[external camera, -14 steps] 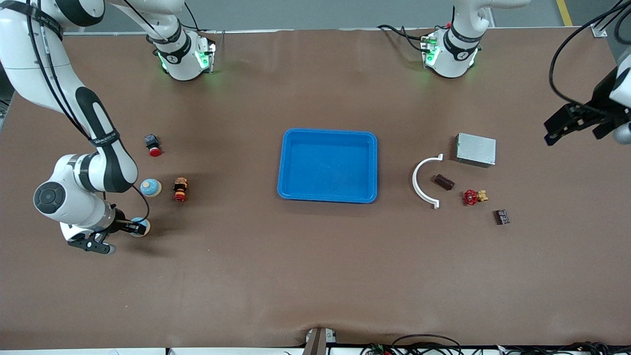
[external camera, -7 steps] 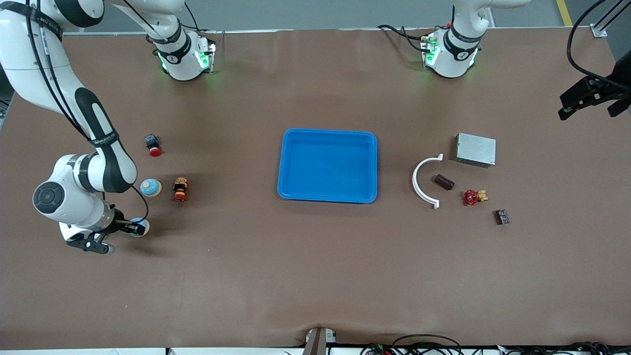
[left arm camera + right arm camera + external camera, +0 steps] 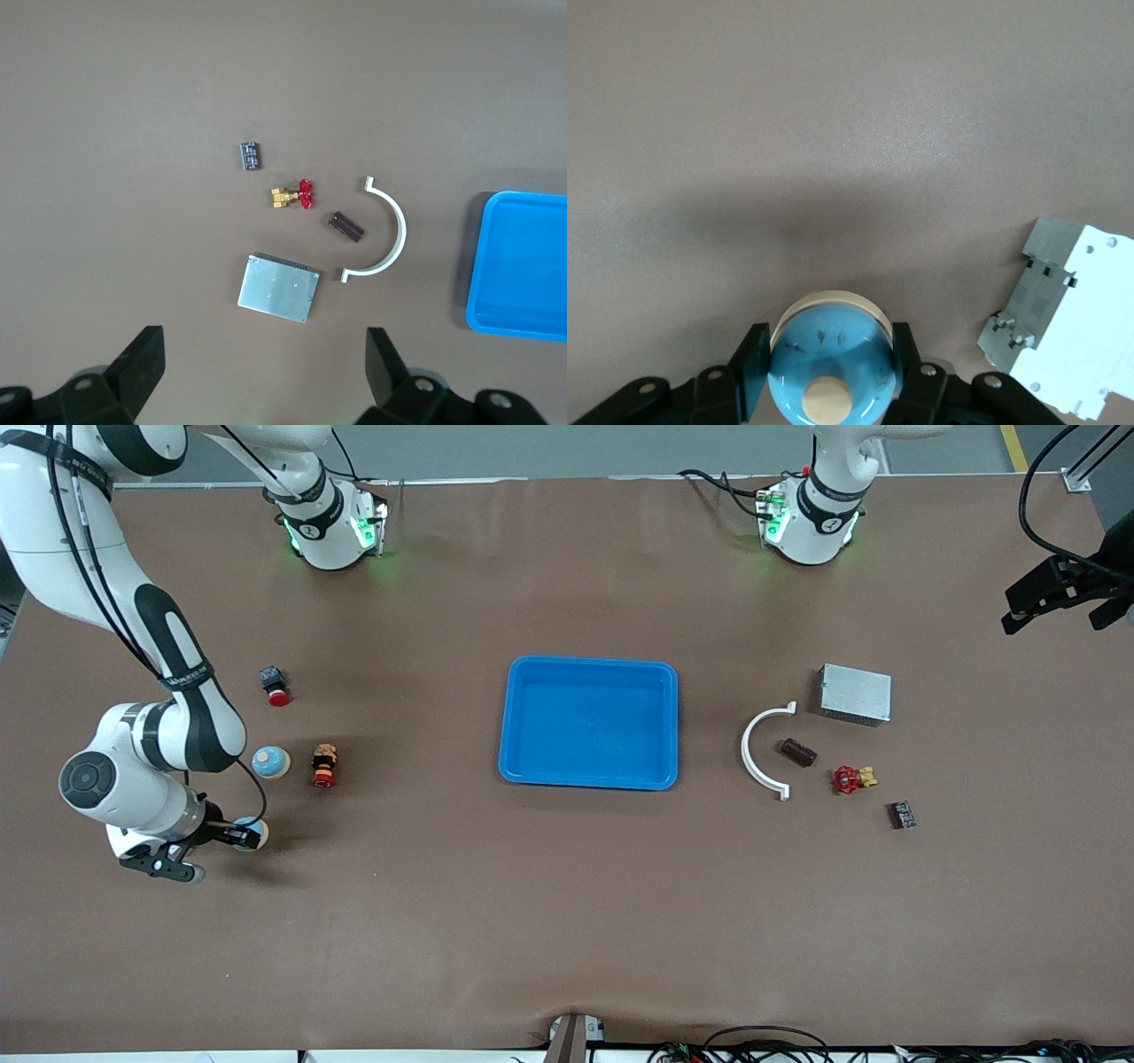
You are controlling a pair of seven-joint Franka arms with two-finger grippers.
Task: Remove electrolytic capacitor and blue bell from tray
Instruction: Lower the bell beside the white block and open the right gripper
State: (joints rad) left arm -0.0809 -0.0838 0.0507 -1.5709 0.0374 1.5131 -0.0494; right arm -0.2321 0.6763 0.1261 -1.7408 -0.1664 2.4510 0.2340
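Brown table: capacitor (image 3: 798,752) lies flat, long axis seemingly toward tray (image 3: 518,717).

Toward the left arm's end of the surface from the blue tray (image 3: 589,723) lie a white curved bracket (image 3: 760,754), a grey metal box (image 3: 855,693), a red-handled valve (image 3: 850,779) and a small dark chip (image 3: 902,815).

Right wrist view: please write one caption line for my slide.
Right gripper shut on a blue bell low over the brown table, a grey-and-white breaker module lying beside it.
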